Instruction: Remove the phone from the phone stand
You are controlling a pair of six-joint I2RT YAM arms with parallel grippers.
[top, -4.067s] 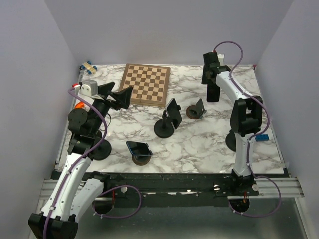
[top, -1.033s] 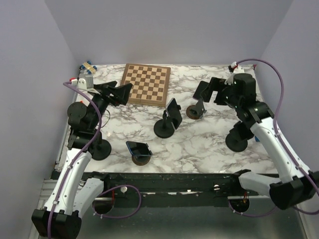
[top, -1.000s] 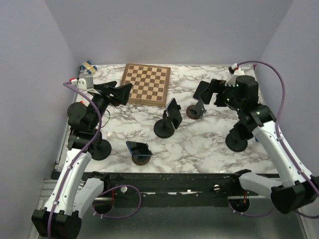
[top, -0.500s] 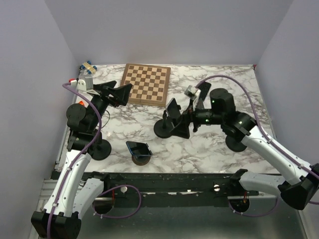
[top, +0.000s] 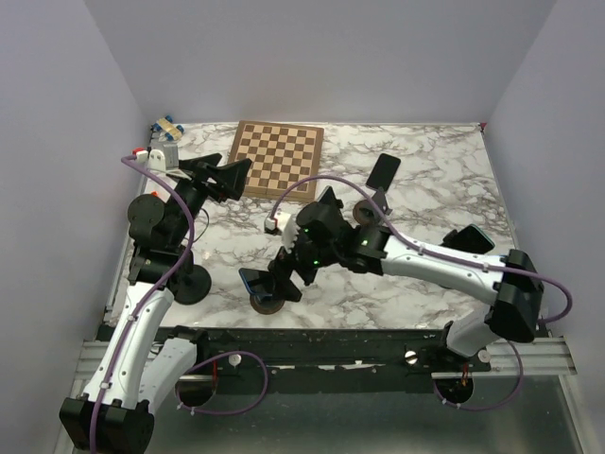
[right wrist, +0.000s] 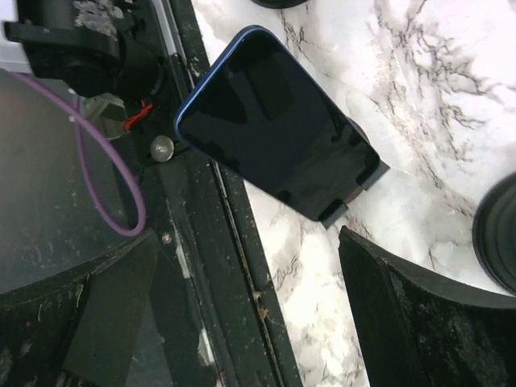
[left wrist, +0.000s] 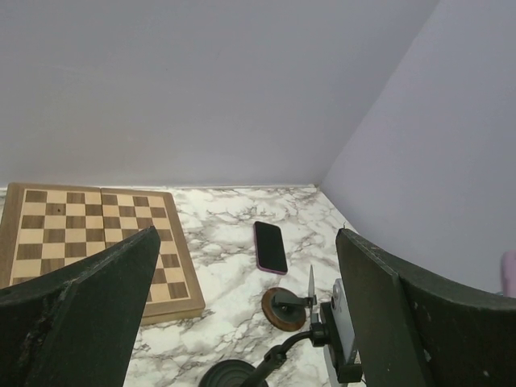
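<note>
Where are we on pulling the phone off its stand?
Done: a black phone already lies flat, off any stand. In hand: the right gripper hovers over the blue phone, jaws open, not gripping it. Left: the blue phone sits on its stand and has to be gripped and lifted off. A third phone is also propped on the middle stand.

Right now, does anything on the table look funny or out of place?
One black phone lies flat on the marble table, off any stand; the small stand beside it is empty. Nothing looks spilled or broken.
</note>
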